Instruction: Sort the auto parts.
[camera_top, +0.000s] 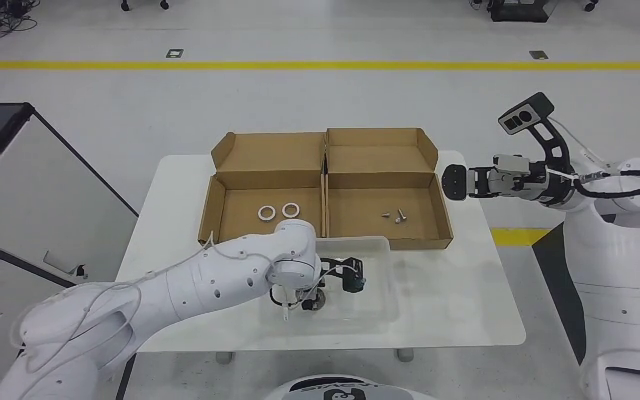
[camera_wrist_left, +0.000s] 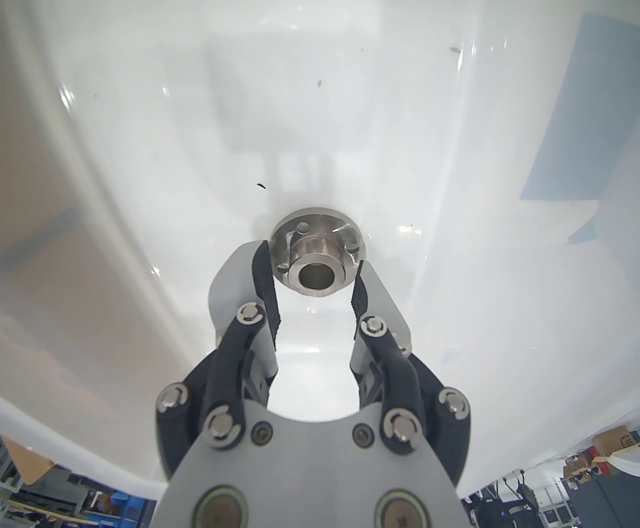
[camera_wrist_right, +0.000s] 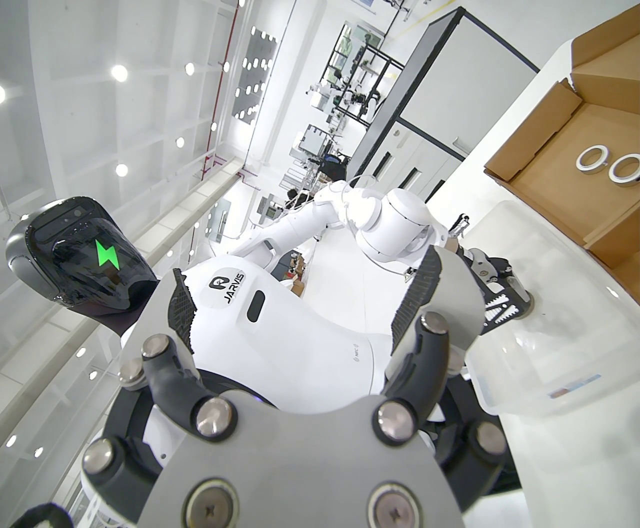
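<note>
On your left, the left box (camera_top: 240, 215) holds two white rings (camera_top: 267, 212) lying side by side on its floor, so that kind looks sorted. Just in front of the boxes, at the near edge of the bench (camera_top: 470, 300), stands the clear tub (camera_top: 385, 285), and the left claw (camera_wrist_left: 310, 280) is down inside it. The piece you are dealing with now is the metal hub (camera_wrist_left: 316, 250), a round flanged part with a bore through its middle. It sits right between the fingertips, with a ribbed pad (camera_wrist_left: 260, 280) on each side, but the left claw is still part open and not gripping it. The hub rests on the tub floor. Further right, the right box (camera_top: 360, 215) holds three small bolts (camera_top: 396, 213) close together. By that count five parts are sorted, and the hub is the one part you can see left in the tub. Neither box shows a matching piece, so you must judge where it goes. On the far right, the right claw (camera_top: 447, 182) hangs wide open and empty above the bench's edge, well apart from the hub.
</note>
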